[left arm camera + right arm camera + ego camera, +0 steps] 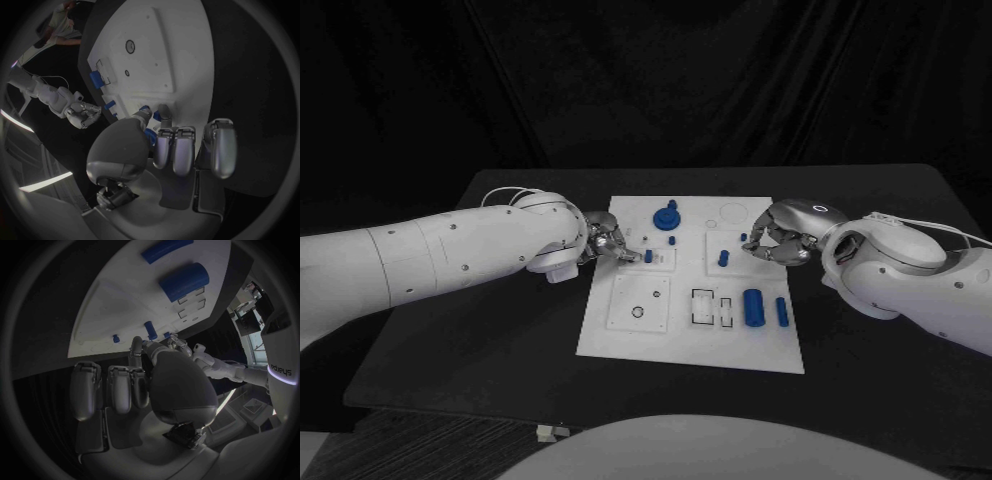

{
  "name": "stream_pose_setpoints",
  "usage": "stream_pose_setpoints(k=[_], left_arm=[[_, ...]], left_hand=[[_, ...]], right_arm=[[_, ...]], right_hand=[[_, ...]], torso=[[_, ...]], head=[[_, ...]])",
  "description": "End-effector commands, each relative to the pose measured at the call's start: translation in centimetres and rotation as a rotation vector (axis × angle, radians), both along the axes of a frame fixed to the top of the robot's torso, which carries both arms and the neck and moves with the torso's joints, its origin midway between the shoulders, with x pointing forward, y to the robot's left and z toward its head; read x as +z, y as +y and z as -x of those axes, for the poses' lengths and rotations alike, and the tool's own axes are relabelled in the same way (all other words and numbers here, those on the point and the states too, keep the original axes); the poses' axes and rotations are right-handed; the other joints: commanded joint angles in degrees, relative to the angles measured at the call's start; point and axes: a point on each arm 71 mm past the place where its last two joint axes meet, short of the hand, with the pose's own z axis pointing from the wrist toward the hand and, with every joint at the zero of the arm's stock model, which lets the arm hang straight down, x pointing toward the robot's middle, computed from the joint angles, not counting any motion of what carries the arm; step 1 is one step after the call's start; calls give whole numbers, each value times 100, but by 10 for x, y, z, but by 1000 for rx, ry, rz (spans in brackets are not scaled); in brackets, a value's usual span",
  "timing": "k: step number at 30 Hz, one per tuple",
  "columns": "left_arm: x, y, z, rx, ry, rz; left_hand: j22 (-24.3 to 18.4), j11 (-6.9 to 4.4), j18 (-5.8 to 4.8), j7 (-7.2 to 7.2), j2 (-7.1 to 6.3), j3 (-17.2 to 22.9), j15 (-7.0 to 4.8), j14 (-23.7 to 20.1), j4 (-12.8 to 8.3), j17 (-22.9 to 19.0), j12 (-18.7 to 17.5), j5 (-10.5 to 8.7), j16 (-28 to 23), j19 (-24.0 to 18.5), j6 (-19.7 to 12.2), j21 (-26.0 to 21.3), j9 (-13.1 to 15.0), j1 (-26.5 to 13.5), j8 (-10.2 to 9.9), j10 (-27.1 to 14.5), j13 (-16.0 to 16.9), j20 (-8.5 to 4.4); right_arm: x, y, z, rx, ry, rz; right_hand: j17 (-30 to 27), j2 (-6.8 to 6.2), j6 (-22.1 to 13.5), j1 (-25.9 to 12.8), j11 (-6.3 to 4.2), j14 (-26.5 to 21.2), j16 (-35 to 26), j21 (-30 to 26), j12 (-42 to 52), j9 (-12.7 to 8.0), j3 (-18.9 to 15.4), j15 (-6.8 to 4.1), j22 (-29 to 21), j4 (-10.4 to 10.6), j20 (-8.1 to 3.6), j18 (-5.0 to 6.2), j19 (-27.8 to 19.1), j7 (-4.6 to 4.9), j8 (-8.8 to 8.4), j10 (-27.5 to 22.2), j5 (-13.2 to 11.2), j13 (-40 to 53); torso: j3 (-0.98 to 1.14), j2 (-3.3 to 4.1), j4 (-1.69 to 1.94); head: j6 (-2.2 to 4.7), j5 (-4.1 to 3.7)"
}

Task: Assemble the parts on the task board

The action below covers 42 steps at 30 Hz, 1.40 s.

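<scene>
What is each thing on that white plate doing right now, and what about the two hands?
task board: flat on the table.
large blue cylinder: lying down.
thin blue rod: lying beside it.
blue knob: standing upright.
left hand: fingertips at a small blue part.
right hand: fingers curled above the board; grip unclear.

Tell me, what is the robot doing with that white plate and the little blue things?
The robot is putting small blue parts together on the white task board. Its left hand reaches over the board's left side, with its fingertips at a small blue peg. Its right hand hovers over the board's right side, close to another blue peg. A blue cylinder and a thinner blue bar lie on the board nearer the robot.
</scene>
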Motion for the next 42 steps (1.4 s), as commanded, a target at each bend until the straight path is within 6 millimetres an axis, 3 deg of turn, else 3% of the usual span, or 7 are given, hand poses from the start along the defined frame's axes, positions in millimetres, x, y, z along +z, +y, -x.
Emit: stream_pose_setpoints(k=[1,8,21,25,29,34,42], left_arm=[[-1,-1,1,-15,5,7],[0,-1,1,-13,-4,14],[1,-1,-1,-9,-20,25],[1,-1,-1,-10,-21,27],[1,-1,-1,-12,-20,28],[1,-1,-1,-17,-18,29],[0,-3,-1,-28,-13,31]], left_hand=[[1223,-11,186,30,-135,-165,-24,664,148,1535,102,-87,80,-11,-16,-113,147,-144,16,629,1566,39],[1223,-3,187,36,-86,-300,-15,664,187,1535,102,-153,80,-12,-11,-115,182,-304,8,629,1566,49],[1217,-4,192,32,13,-321,-14,664,136,1535,102,153,80,-24,-60,-134,235,-172,-27,629,1566,54],[1214,-7,194,27,28,-261,-17,664,71,1535,102,618,80,-31,-111,-144,263,68,-77,629,1566,53],[1215,-11,194,23,28,-231,-18,664,53,1535,102,766,80,-29,-119,-141,270,138,-94,629,1566,51],[1214,-22,196,10,9,-113,-27,664,-17,1535,102,1160,80,-34,-144,-146,282,329,-142,629,1566,43],[1208,-24,199,13,-27,89,-29,664,-127,1535,102,1262,80,-47,-203,-163,267,520,-225,629,1566,39]], right_arm=[[-2,-1,0,-18,10,13],[-3,-1,0,-19,14,16],[-4,-1,0,-19,24,24],[-5,-1,-1,-20,28,28],[-5,-1,-1,-19,31,30],[-5,-1,-1,-20,33,32],[-6,-1,-1,-20,37,35]], right_hand=[[719,9,-34,157,38,489,-146,-117,-69,70,123,5,1345,-58,27,-50,215,-9,-89,616,88,1445],[719,9,-34,157,38,489,-146,-117,-69,70,123,5,1345,-58,27,-50,215,-9,-89,616,88,1445],[715,10,-34,160,39,488,-148,-123,-69,70,126,5,1343,-60,28,-49,212,-8,-93,616,91,1445],[715,10,-34,160,39,488,-148,-123,-69,70,126,5,1343,-60,28,-49,212,-8,-93,616,91,1445],[715,10,-34,160,39,488,-148,-123,-69,70,126,5,1343,-60,28,-49,212,-8,-93,616,91,1445],[702,12,-35,161,39,486,-154,-134,-69,70,129,5,1339,-62,28,-46,206,-8,-95,616,92,1445],[702,12,-35,161,39,486,-154,-134,-69,70,129,5,1339,-62,28,-46,206,-8,-95,616,92,1445]], torso=[[1,0,0],[-1,2,1],[-1,0,3],[-1,0,1],[-2,-1,1],[-2,0,2],[1,-1,0]], head=[[-1,5],[-1,15],[-1,17],[-1,30],[-1,22],[-1,24],[-1,27]])
